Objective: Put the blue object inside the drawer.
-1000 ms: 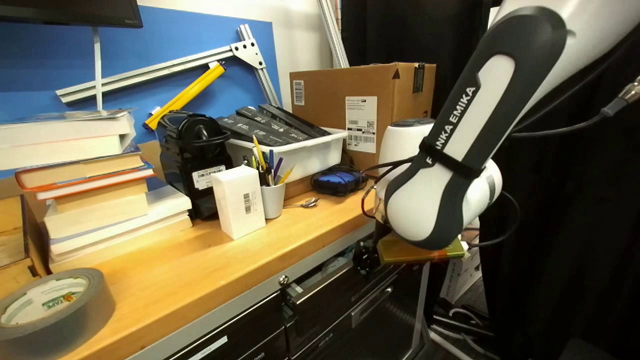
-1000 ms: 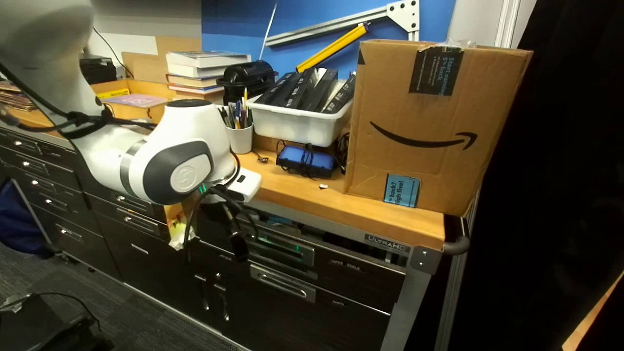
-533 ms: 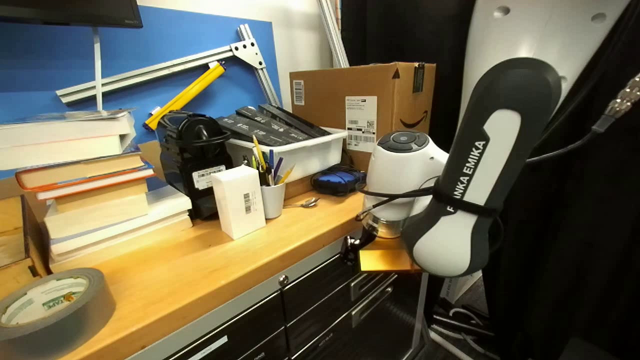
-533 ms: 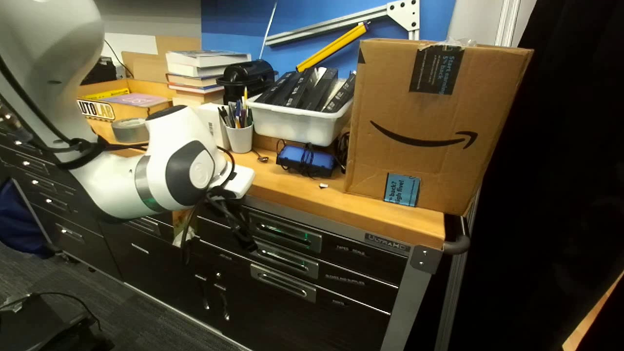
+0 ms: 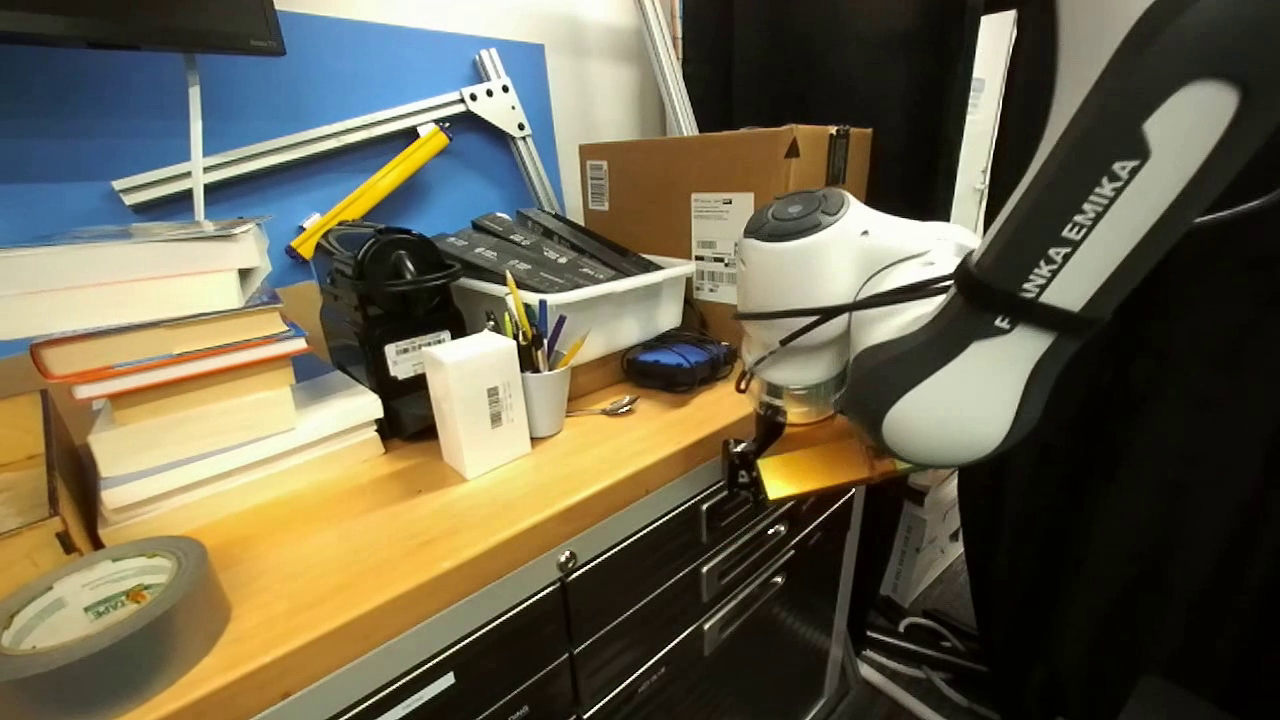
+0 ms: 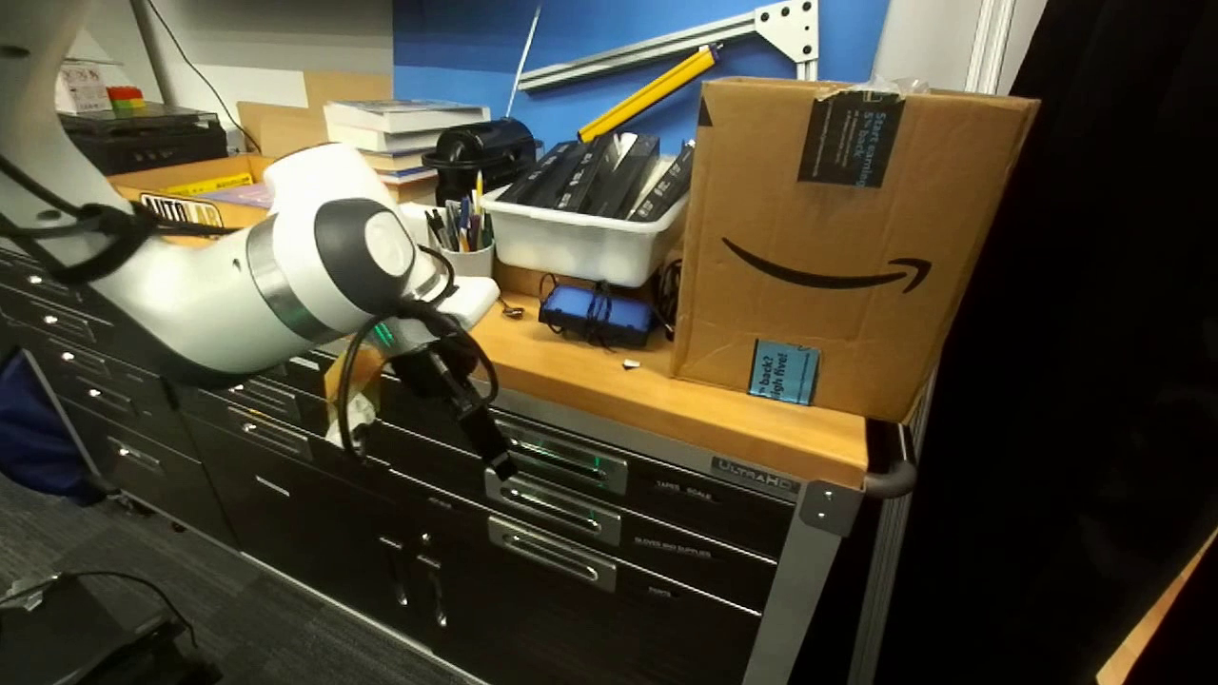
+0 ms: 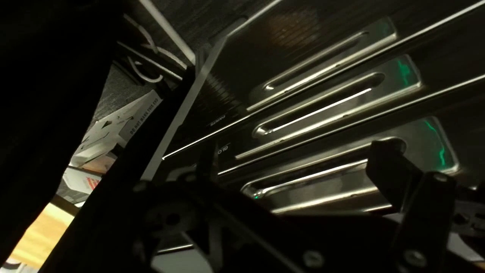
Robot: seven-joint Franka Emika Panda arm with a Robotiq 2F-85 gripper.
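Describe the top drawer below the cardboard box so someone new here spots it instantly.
Find the cardboard box with the curved black arrow, on the wooden bench. Just under the bench's grey edge is the top drawer, shut; unlike those stacked below, its label starts with TAPES.

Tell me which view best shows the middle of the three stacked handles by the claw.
The wrist view: the middle handle appears large, whole and unobstructed. Both exterior views show it smaller; in an exterior view the claw overlaps one end.
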